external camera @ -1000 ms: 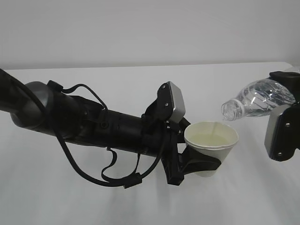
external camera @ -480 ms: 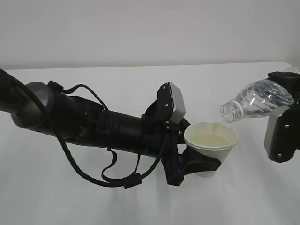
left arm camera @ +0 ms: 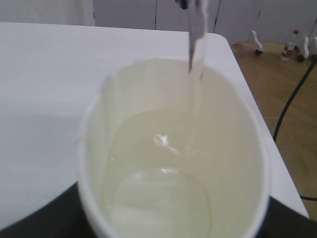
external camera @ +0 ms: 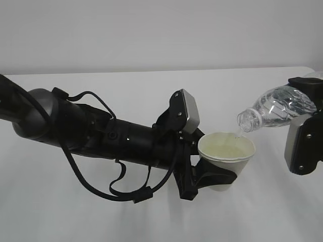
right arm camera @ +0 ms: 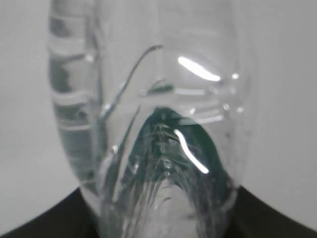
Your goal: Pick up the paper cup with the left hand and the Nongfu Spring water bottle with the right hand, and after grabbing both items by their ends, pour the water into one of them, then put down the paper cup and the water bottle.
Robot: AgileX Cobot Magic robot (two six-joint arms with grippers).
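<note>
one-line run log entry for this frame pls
phase: pouring | left hand: holds paper cup upright | right hand: holds Nongfu Spring water bottle tilted, neck over cup | water: streaming into cup

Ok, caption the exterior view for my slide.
Right gripper tips water bottle, pouring a thin stream into paper cup held by left gripper.

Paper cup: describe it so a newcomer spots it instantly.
Follow the long black cabled arm from the left to its fingers. They clasp the paper cup, held above the white table. It is cream, tapered and open-topped, unlike the clear tilted bottle beside it.
</note>
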